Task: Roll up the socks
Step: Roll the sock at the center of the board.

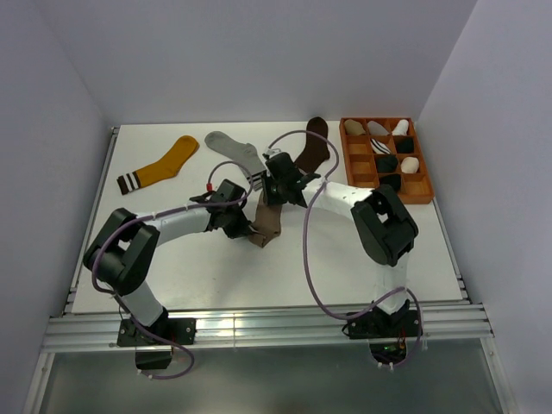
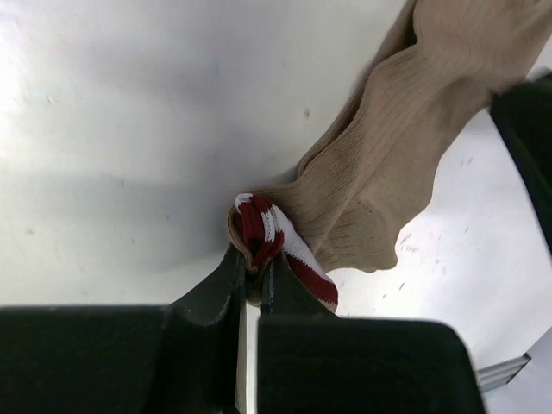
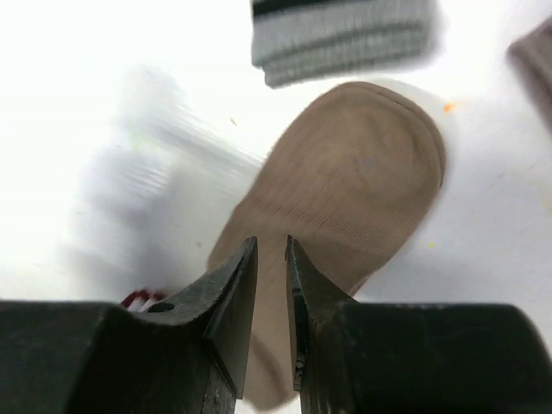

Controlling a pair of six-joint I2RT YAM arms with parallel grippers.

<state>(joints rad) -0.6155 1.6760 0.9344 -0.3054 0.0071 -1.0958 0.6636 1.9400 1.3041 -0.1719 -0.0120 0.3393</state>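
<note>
A taupe sock (image 1: 269,221) (image 2: 405,147) (image 3: 354,190) lies mid-table between the two arms. My left gripper (image 1: 246,227) (image 2: 254,263) is shut on its bunched maroon-and-white cuff (image 2: 269,231), which is lifted slightly off the table. Over the sock's toe end hovers my right gripper (image 1: 277,195) (image 3: 271,246), its jaws a narrow gap apart with the taupe fabric showing below them and nothing clearly pinched between. No other sock of the task is being handled.
A mustard-yellow sock (image 1: 159,166), a light grey sock (image 1: 233,148) (image 3: 341,39) and a dark brown sock (image 1: 312,148) lie along the back. An orange compartment tray (image 1: 342,155) with rolled socks stands at the back right.
</note>
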